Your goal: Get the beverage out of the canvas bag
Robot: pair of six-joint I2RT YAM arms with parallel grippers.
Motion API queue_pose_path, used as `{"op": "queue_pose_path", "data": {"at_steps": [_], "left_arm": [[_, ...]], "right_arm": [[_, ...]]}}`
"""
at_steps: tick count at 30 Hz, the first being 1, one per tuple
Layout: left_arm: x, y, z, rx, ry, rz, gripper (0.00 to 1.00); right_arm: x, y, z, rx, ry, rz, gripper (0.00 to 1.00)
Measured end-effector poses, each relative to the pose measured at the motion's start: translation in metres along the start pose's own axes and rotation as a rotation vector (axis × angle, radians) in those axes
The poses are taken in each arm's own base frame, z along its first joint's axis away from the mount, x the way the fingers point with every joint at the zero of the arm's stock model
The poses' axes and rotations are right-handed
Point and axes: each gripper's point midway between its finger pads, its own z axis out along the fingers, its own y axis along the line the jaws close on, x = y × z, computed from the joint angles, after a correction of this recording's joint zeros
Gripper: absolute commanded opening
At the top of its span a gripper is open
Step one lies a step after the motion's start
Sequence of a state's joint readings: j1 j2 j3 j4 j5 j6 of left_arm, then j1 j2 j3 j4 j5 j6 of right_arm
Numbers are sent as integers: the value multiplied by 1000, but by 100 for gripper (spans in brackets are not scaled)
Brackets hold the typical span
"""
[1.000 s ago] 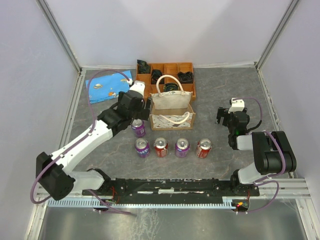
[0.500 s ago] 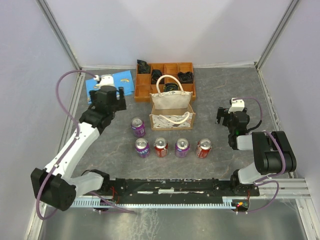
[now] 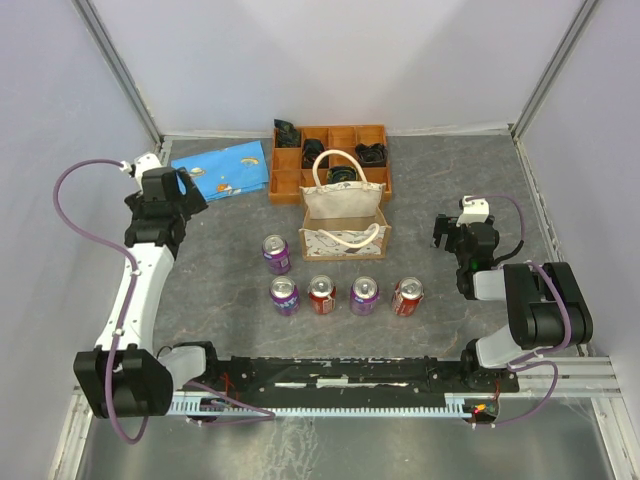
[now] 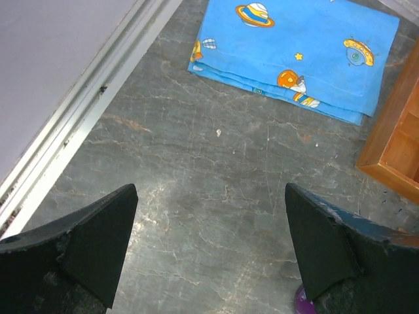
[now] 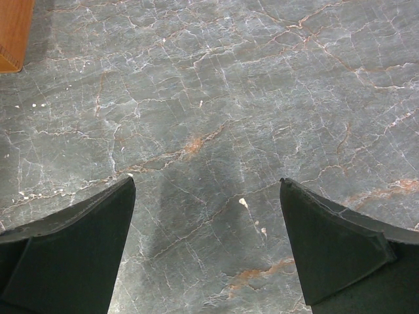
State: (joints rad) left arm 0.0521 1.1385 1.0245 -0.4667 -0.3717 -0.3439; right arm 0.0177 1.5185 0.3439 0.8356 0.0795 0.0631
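The cream canvas bag (image 3: 345, 222) stands upright in front of the wooden tray, one loop handle up and the other folded down over the front; I cannot see its inside. Several beverage cans stand outside it: a purple can (image 3: 277, 254) at its front left, and a row of purple and red cans (image 3: 321, 294) nearer the arms. My left gripper (image 3: 188, 190) hangs open and empty at the table's left side, well left of the bag. In the left wrist view the left gripper (image 4: 209, 196) has bare table between its fingers and a sliver of the purple can (image 4: 302, 302) beside the right one. My right gripper (image 3: 440, 232) is open to the right of the bag, and in its wrist view the right gripper (image 5: 206, 190) is empty.
An orange-brown compartmented wooden tray (image 3: 378, 132) holding dark items sits behind the bag; its corner (image 4: 399, 144) shows in the left wrist view. A blue printed cloth (image 3: 222, 170) lies at the back left, just ahead of the left gripper. Metal rails and walls border the table.
The left arm has swung from the purple can at the bag's front left out to the table's left side near the blue cloth. That can stays standing. The right arm has not moved.
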Motion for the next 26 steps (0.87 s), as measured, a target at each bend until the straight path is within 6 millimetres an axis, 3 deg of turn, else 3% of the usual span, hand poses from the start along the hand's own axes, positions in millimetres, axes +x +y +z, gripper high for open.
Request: {"op": "queue_pose_path", "data": {"at_steps": [10,26], "left_arm": [[-5,22,-9,-137,-42,-154,99],[-17,17,-22,-85,-85,-182,99]], "right_arm": [[0,0,0,0,0,0,99],[0,0,0,0,0,0,99]]}}
